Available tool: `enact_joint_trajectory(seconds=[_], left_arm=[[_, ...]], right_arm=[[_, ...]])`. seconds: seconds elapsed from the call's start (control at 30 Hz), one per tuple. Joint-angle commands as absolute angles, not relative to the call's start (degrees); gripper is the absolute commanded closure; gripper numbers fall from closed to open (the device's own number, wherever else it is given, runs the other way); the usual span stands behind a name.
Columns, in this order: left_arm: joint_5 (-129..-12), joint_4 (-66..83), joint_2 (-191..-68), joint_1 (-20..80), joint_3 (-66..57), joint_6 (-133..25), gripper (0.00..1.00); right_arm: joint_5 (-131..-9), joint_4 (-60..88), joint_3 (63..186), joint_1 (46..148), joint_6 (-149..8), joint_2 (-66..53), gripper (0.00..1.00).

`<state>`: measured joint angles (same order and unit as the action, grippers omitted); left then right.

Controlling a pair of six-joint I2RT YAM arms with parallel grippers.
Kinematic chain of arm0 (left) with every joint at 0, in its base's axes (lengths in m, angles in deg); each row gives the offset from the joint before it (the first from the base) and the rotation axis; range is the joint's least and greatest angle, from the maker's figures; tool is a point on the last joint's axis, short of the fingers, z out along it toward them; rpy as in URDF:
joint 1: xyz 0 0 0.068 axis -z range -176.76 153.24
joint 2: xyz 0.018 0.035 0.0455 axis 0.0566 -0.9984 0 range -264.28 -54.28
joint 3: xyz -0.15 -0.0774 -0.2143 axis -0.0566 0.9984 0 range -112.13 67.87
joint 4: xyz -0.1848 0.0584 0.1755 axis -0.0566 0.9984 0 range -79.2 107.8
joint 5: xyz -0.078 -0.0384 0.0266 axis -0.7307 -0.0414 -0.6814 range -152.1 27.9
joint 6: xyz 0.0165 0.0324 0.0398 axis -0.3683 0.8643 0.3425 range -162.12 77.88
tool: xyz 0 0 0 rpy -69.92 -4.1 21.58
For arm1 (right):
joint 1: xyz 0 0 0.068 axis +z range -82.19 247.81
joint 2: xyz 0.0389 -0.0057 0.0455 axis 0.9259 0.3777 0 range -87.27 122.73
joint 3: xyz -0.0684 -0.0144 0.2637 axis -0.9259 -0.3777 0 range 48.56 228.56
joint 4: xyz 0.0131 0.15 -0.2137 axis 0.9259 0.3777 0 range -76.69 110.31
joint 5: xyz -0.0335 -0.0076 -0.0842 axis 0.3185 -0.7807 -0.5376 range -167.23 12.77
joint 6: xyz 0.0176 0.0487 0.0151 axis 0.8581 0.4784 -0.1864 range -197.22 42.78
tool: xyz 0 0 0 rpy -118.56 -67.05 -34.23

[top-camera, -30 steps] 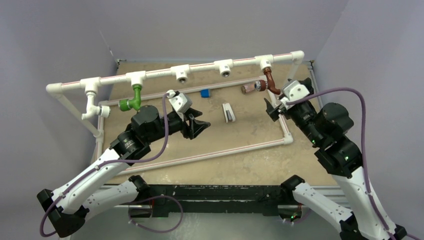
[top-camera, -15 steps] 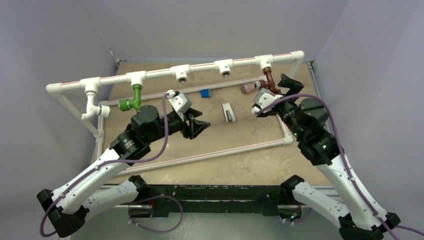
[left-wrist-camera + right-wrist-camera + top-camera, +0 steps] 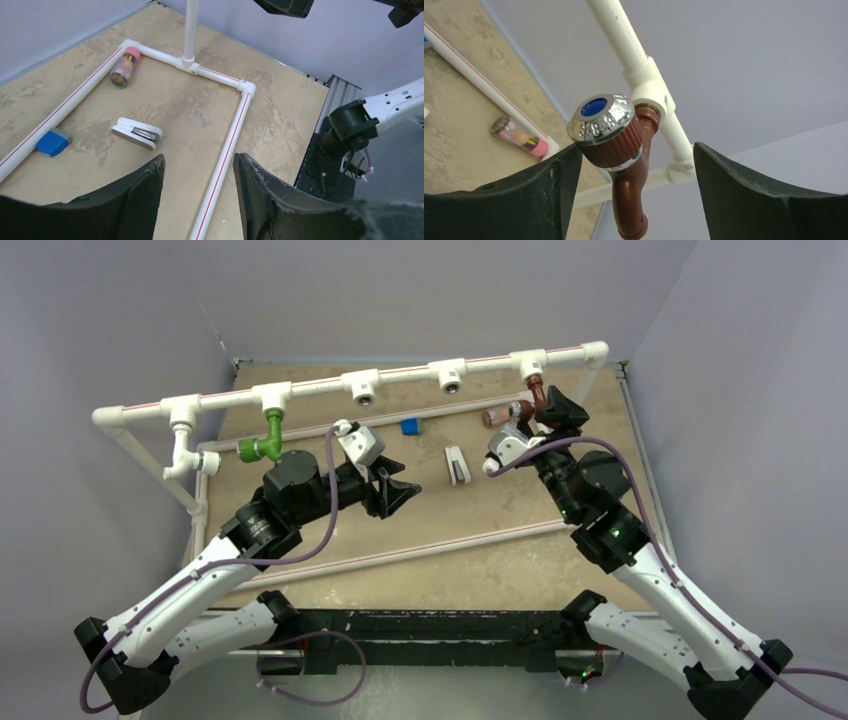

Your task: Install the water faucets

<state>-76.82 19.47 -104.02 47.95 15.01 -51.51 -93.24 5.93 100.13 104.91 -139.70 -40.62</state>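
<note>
Upper right in the overhead view, the reddish-brown faucet [image 3: 537, 393] is straddled by the unclenched right gripper [image 3: 635, 150]; the left gripper [image 3: 198, 159] is held released.

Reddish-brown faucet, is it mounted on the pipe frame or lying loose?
Mounted: the faucet has its top end in the white T-fitting, spout hanging down, with the right tool open around it.
</note>
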Motion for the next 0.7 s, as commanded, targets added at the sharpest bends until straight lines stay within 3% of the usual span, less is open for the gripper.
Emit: enact_joint_trajectory(seconds=[0.0, 0.23, 0.37, 0.5, 0.67], left_arm=[[-76.4, 18.4, -104.2, 48.1, 14.7, -50.7, 0.49], [-76.5, 18.4, -103.9, 48.1, 14.6, -50.7, 0.49], [-76.5, 18.4, -103.7, 48.1, 14.7, -50.7, 0.49], [-76.5, 18.4, -103.6, 48.1, 14.6, -50.7, 0.49], [-76.4, 18.4, -103.6, 48.1, 14.6, -50.7, 0.49]], right_arm=[[-100.1, -4.8, 98.3, 106.9, -144.3, -39.6, 0.2], [-106.0, -9.2, 96.2, 107.0, -146.0, -38.2, 0.35], [-106.2, -9.1, 96.4, 107.0, -142.1, -37.5, 0.63], [-105.1, -9.9, 96.2, 107.1, -133.1, -37.3, 1.0], [-102.4, -13.8, 94.0, 107.1, -113.7, -38.8, 1.0]])
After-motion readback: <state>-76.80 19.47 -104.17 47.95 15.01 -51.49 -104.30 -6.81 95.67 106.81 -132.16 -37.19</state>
